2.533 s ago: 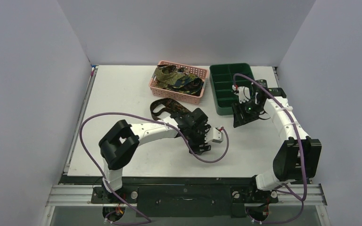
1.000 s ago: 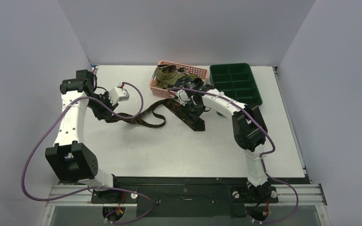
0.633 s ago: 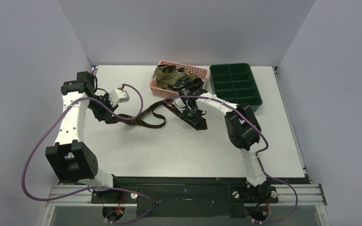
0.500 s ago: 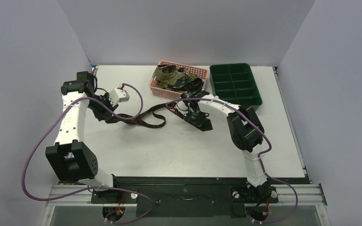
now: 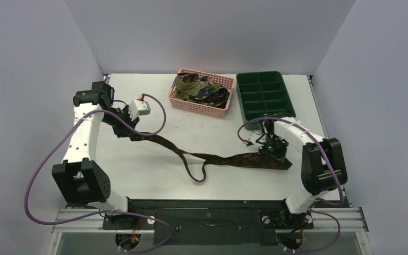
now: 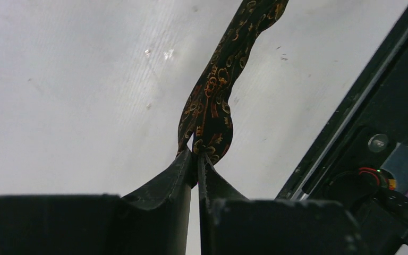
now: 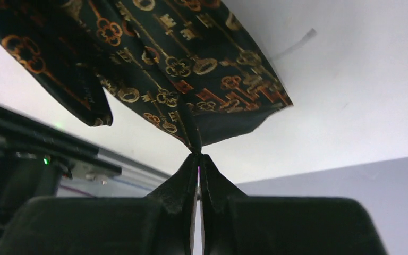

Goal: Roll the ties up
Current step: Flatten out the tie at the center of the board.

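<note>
One dark tie [image 5: 212, 158] with a gold and red key pattern lies stretched across the table from left to lower right, with a loop sagging near the front middle. My left gripper [image 5: 129, 133] is shut on its narrow end [image 6: 208, 114]. My right gripper [image 5: 271, 155] is shut on the edge of its wide end [image 7: 191, 69], pinching the fabric at the fingertips. More ties [image 5: 199, 87] are heaped in the pink basket [image 5: 196, 106] at the back.
A dark green tray [image 5: 264, 95] with compartments stands at the back right, beside the pink basket. The table's front edge and black rail [image 5: 202, 203] run just below the tie's loop. Purple cables hang off both arms.
The right gripper shut on the wide end near the basket and dragged it right and toward the front. The tie went from a bunched curl to a long stretched line. The left gripper rose and pulled the narrow end out to the left.
</note>
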You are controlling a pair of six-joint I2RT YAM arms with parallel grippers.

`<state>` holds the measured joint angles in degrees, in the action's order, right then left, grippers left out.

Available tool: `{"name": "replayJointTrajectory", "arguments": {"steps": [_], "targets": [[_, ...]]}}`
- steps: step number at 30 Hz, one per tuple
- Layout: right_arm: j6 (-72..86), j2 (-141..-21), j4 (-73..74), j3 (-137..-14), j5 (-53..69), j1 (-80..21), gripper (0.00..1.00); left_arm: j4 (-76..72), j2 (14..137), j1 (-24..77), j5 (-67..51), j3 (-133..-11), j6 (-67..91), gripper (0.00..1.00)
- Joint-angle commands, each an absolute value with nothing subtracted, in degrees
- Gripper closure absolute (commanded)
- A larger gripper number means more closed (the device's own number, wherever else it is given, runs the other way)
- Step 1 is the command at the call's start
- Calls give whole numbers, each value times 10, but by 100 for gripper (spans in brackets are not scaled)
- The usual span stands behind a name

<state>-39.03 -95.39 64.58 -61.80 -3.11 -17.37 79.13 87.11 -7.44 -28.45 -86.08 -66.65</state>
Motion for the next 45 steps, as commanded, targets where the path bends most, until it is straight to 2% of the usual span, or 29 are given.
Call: {"name": "replayJointTrajectory", "arguments": {"steps": [1, 4, 7, 10, 12, 13, 14, 15, 16, 17, 19, 22, 27, 33, 41, 44, 45], "targets": [[-508, -870, 728, -565, -83, -107, 100, 858, 857, -11, -355, -853, -663, 93], [-571, -858, 738, -545, -106, -43, 100, 825, 850, 52, -367, -810, -644, 93], [-589, -879, 723, -547, -118, -13, 100, 766, 864, 69, -366, -770, -599, 93], [-569, -909, 697, -569, -123, -3, 100, 727, 940, 70, -338, -779, -597, 91], [-552, -922, 680, -584, -127, -2, 100, 737, 999, 66, -303, -806, -616, 84], [-538, -924, 673, -590, -129, -2, 99, 741, 1029, 63, -293, -824, -621, 74], [-534, -925, 674, -601, -129, -2, 90, 749, 1040, 53, -280, -832, -625, 69], [-530, -921, 679, -605, -129, -2, 84, 750, 1053, 47, -276, -848, -631, 58], [-530, -917, 681, -613, -127, 6, 73, 751, 1055, 33, -270, -854, -633, 52], [-530, -906, 689, -615, -125, 13, 70, 750, 1053, 27, -269, -861, -639, 41], [-523, -887, 703, -629, -99, 18, 65, 750, 1035, 18, -272, -863, -652, 34], [-511, -867, 738, -644, -46, 22, 64, 740, 993, 39, -301, -839, -669, 32], [-466, -860, 758, -668, 70, 19, 64, 635, 925, 137, -299, -741, -660, 31], [-396, -900, 755, -688, 145, 7, 65, 540, 942, 210, -280, -709, -649, 31], [-330, -923, 664, -647, 114, -38, 66, 480, 1015, 261, -229, -703, -658, 32], [-319, -940, 638, -616, 75, -58, 68, 458, 1035, 265, -217, -699, -652, 37], [-318, -944, 625, -609, 65, -62, 69, 453, 1038, 265, -215, -695, -647, 42]]}}
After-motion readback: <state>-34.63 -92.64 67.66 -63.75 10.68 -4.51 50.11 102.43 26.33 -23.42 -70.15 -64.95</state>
